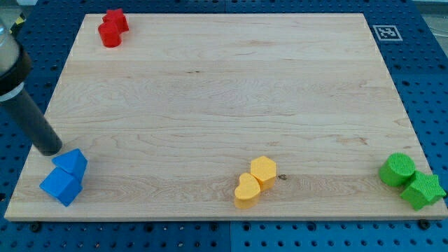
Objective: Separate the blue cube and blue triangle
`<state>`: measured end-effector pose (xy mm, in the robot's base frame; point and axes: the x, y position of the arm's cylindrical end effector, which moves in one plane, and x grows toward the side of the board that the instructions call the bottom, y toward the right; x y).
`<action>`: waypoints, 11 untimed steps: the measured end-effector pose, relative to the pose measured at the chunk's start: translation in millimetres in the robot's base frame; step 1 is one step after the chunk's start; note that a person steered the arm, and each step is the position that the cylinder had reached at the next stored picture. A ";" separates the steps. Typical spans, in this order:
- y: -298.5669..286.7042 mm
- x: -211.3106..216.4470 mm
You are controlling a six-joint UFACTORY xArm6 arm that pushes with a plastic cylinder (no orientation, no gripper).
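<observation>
Two blue blocks sit touching at the view's bottom left. The upper one (72, 162) looks like the blue triangle and the lower one (61, 187) like the blue cube, though the shapes are hard to tell apart. My tip (49, 150) rests on the board just up and left of the upper blue block, very close to it or touching it. The dark rod slants up to the view's left edge.
The wooden board (224, 105) fills the view. Two red blocks (112, 29) touch at the top left. A yellow hexagon (263, 170) and a yellow heart (246, 191) touch at the bottom centre. A green cylinder (397, 170) and a green star (422, 190) touch at the bottom right.
</observation>
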<state>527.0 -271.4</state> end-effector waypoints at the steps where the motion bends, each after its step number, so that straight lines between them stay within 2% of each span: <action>1: -5.7 10.4; 2: -5.8 33.4; 7: 11.2 90.6; 11: 54.9 75.2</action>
